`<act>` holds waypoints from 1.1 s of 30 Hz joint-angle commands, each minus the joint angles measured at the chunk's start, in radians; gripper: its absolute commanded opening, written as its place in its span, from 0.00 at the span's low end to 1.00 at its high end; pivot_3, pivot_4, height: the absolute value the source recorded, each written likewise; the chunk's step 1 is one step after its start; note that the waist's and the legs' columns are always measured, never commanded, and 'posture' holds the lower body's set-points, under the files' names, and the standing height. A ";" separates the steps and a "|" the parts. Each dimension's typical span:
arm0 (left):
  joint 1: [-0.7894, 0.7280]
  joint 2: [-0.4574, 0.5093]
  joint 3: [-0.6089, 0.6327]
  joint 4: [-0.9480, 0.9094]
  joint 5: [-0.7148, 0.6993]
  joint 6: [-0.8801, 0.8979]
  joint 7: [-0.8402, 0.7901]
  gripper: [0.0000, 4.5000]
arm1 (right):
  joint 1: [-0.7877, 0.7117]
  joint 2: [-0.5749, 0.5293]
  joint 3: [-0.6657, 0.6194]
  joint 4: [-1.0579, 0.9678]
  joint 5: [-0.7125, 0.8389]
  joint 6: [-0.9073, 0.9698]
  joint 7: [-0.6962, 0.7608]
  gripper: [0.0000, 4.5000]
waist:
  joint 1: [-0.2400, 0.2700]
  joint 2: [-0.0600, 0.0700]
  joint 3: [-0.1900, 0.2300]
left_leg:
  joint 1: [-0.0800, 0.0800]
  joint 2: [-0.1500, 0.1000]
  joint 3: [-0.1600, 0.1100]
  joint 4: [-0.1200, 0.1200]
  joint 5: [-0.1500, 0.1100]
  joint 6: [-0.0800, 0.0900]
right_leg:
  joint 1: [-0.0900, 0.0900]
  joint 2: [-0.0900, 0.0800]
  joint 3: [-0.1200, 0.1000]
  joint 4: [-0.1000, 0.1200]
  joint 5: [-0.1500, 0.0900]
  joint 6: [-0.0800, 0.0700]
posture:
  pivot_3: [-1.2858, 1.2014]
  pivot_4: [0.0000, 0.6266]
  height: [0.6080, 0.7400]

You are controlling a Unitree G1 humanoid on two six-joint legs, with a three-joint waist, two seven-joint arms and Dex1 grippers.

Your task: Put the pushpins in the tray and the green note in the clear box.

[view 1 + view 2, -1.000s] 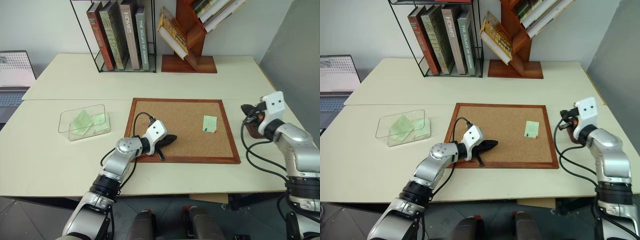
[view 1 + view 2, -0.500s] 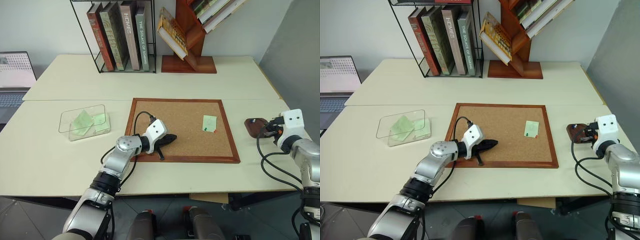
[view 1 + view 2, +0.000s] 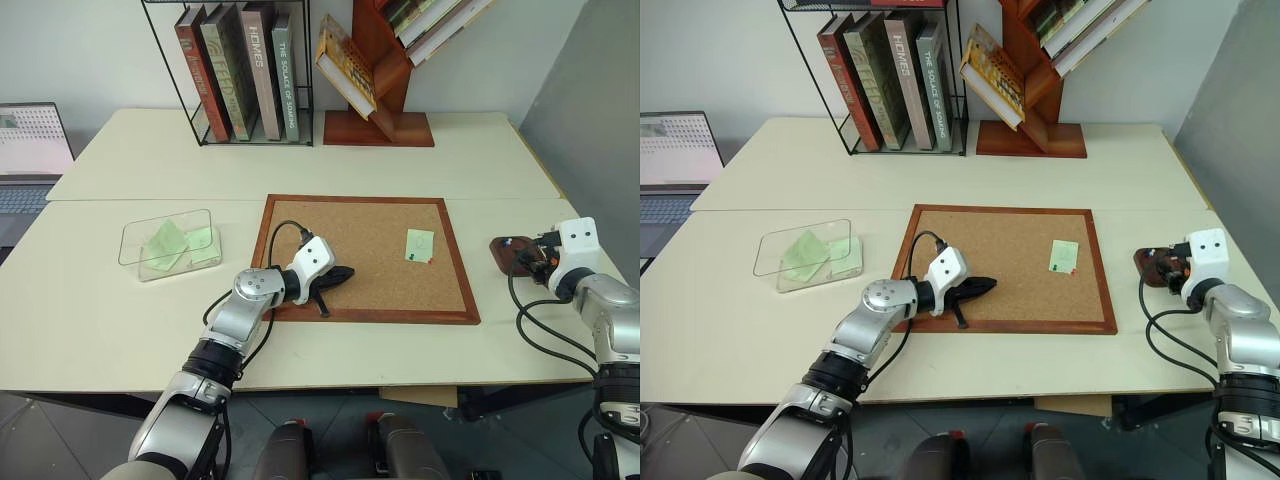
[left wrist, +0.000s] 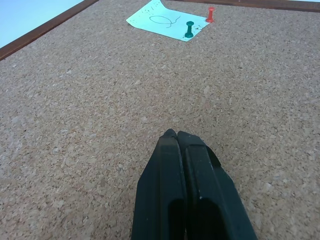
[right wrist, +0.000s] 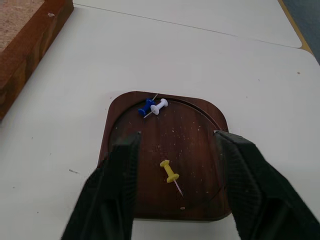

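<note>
The right pincer (image 5: 172,192) is hanging just over the tray (image 5: 165,155) with its two fingers spread wide and nothing between them. A yellow pin (image 5: 170,172) is lying in the tray right under it, and a blue pin (image 5: 146,107) and a white pin (image 5: 159,105) are touching each other at the tray's far rim. The tray is sitting on the counter (image 3: 150,160), just beside the corkboard (image 3: 365,262).

The left pincer (image 4: 184,190) is pressed together, holding nothing, and resting low over the cork. Farther along the board the green note (image 4: 165,21) is lying flat, with a green pin (image 4: 189,29) stuck in it and a red pin (image 4: 211,14) at its edge.

To do this step well, I think the right pincer should lift straight up without bumping the tray. Both pins must come out before the note goes in the box (image 3: 170,244), well apart on the left.
</note>
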 commanded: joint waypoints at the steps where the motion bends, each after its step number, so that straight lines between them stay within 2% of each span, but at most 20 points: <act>1: -0.002 0.003 -0.003 0.029 0.028 0.005 0.013 0.00 | 0.004 -0.010 -0.059 -0.149 0.112 -0.012 0.087 0.69 | 0.000 0.000 0.000 | 0.000 0.000 0.000 0.000 0.000 0.000 | 0.000 0.000 0.000 0.000 0.000 0.000 | 0.52 0.24 1.00; 5: -0.006 0.004 -0.002 0.037 0.028 0.001 0.011 0.00 | 0.077 -0.006 -0.006 -0.292 0.178 0.011 0.190 0.69 | 0.001 0.000 0.000 | 0.000 0.001 -0.001 0.000 0.000 0.000 | 0.001 0.001 0.000 0.000 0.000 0.000 | 0.52 0.24 1.00; 10: -0.015 0.003 -0.003 0.049 0.030 -0.005 0.009 0.00 | 0.116 0.048 0.118 -0.354 0.145 -0.039 0.209 0.69 | 0.000 0.000 0.000 | 0.000 0.001 -0.001 0.000 0.000 0.000 | 0.001 0.001 -0.001 0.000 0.000 0.000 | 0.52 0.24 1.00; 15: -0.018 0.006 -0.001 0.051 0.031 -0.008 0.010 0.00 | 0.097 0.109 0.207 -0.302 0.093 -0.085 0.184 0.69 | 0.000 0.000 0.000 | 0.000 0.000 -0.001 0.000 0.000 0.000 | 0.001 0.001 -0.001 0.000 0.000 0.000 | 0.52 0.24 1.00; 26: -0.015 0.014 -0.002 0.044 0.033 -0.010 0.007 0.00 | 0.021 0.170 0.261 -0.143 0.028 -0.167 0.158 0.69 | 0.000 0.000 0.000 | 0.000 0.001 -0.001 0.000 0.000 0.000 | 0.000 0.001 -0.001 0.000 0.000 0.000 | 0.52 0.24 1.00; 29: -0.016 0.017 0.000 0.043 0.035 -0.010 0.007 0.00 | 0.006 0.179 0.269 -0.098 0.009 -0.182 0.149 0.58 | 0.000 0.000 0.000 | 0.000 0.001 -0.001 0.000 0.000 0.000 | 0.000 0.001 -0.001 0.000 0.000 0.000 | 0.52 0.24 1.00; 33: -0.012 0.023 0.002 0.038 0.036 -0.011 0.003 0.00 | -0.001 0.195 0.271 -0.075 0.002 -0.191 0.141 0.39 | 0.000 0.000 0.000 | 0.000 0.001 -0.001 0.000 0.000 0.000 | 0.000 0.001 -0.001 0.000 0.000 0.000 | 0.52 0.24 1.00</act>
